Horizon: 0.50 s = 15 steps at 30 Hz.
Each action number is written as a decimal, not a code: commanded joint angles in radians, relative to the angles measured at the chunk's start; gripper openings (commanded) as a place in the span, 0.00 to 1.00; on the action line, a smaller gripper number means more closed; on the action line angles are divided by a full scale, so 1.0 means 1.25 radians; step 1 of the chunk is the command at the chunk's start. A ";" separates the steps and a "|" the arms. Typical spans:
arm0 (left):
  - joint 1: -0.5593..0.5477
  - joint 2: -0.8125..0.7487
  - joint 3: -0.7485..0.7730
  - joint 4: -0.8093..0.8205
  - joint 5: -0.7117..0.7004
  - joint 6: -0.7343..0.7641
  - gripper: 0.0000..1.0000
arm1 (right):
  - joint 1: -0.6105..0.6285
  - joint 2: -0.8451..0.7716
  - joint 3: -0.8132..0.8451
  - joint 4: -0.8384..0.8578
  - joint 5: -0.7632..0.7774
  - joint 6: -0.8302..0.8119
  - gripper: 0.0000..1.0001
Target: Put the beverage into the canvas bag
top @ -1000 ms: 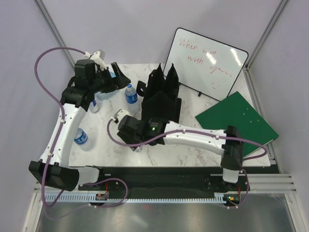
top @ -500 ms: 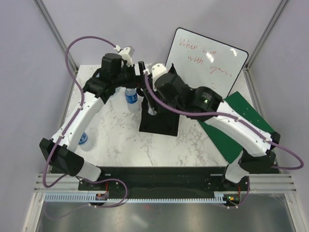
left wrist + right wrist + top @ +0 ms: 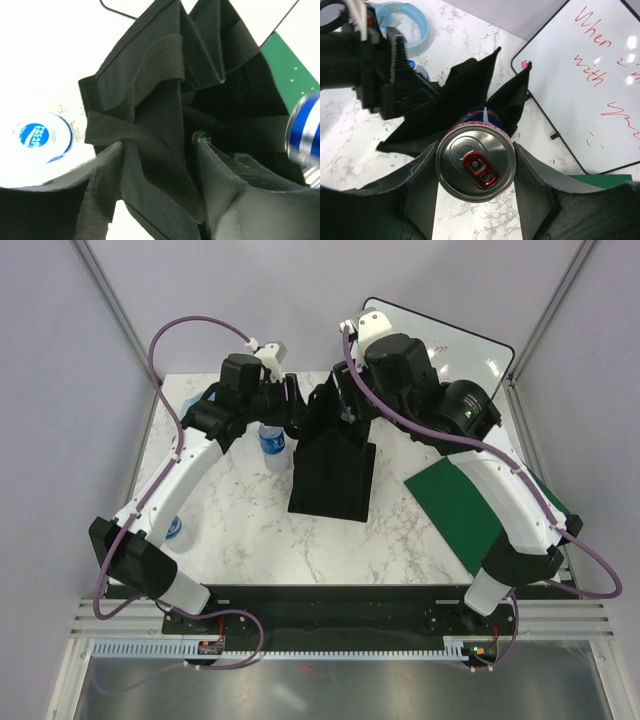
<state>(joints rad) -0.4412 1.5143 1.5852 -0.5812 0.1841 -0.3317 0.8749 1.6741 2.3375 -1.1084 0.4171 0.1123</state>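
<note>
**Over bag mouth: can gripped, not yet dropped**

At table's near-left edge, blue-label bottle (image 3: 172, 529) sits well apart from the action, so no risk there. Mid-table the canvas bag (image 3: 330, 480) stands upright but soft. Walls fold inward and a loop handle (image 3: 145, 150) lies across the opening. A released can may hit a fold or strap, hang up, or roll off onto the marble tabletop (image 3: 240, 530). Left gripper (image 3: 159, 146) has fingers either side of rim/handle fabric; can't tell if pinched. If it isn't holding, mouth prob collapses. Pocari Sweat bottle (image 3: 271, 437) stands just beside bag and left gripper, easy to knock. Right gripper (image 3: 475, 152) is clamped on the beverage can (image 3: 475, 172), steeply tilted above bag's far end and near the left fingers, so a clash is poss on descent.

Containers: near bottle mostly hidden by arm, can't read it. Bag interior is dark w/ nothing identifiable; small greenish spot deep in a fold, unclear. Pocari bottle capped, fill lvl unreadable. Can tab lies flat, looks unopened.
</note>
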 commanded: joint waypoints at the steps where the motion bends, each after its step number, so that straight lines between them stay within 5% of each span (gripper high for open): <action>1: -0.004 -0.015 -0.020 0.023 -0.031 0.044 0.54 | -0.051 0.017 0.035 0.097 -0.017 -0.041 0.00; 6: -0.004 -0.031 -0.026 0.022 -0.027 0.048 0.22 | -0.083 0.030 -0.047 0.163 -0.060 -0.026 0.00; 12: -0.004 -0.039 -0.029 0.022 -0.031 0.052 0.02 | -0.084 0.051 -0.081 0.235 -0.098 -0.027 0.00; 15: -0.004 -0.039 -0.029 0.022 -0.011 0.037 0.02 | -0.084 0.067 -0.076 0.241 -0.115 -0.021 0.00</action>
<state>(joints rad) -0.4446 1.5024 1.5578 -0.5705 0.1581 -0.3046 0.7666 1.7611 2.2124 -0.9535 0.3111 0.0891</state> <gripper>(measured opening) 0.041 0.605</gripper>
